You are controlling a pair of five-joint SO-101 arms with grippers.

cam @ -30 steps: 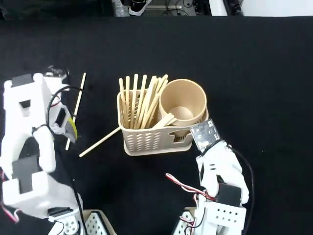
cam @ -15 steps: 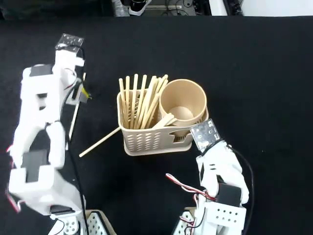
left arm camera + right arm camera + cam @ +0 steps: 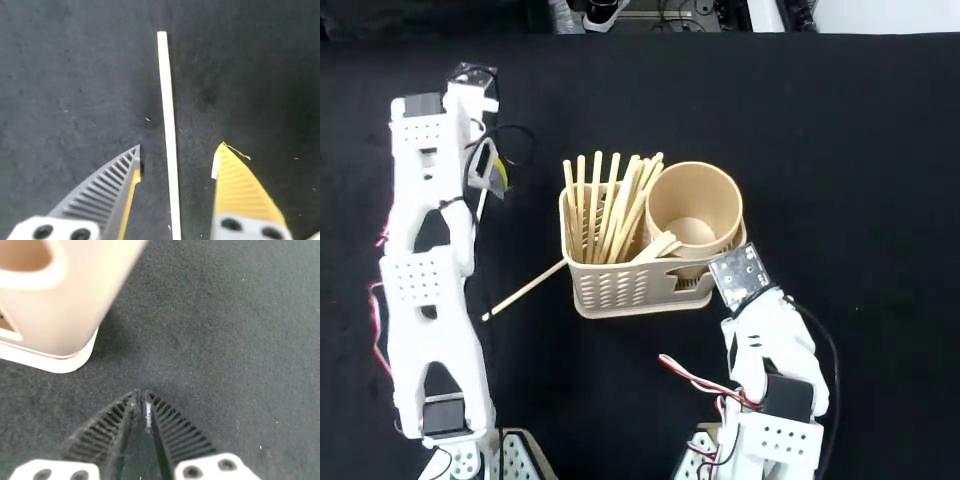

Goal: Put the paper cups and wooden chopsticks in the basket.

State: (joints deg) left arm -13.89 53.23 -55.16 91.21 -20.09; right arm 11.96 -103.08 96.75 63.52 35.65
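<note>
Now | L hand (image 3: 180,145) wide, chopstick (image 3: 165,90) lying btwn fingers (image 3: 112,185) | R hand (image 3: 141,392) closed, beside basket (image 3: 60,347)

Left jaws farther out, astride chopstick (image 3: 167,125)

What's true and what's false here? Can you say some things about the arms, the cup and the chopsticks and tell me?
1. The left gripper is open around a chopstick. True.
2. A paper cup stands in the basket. True.
3. The right gripper holds the paper cup. False: it is shut on nothing, beside the basket.
4. Every chopstick is in the basket. False: that chopstick and a second chopstick lie on the table.
</note>
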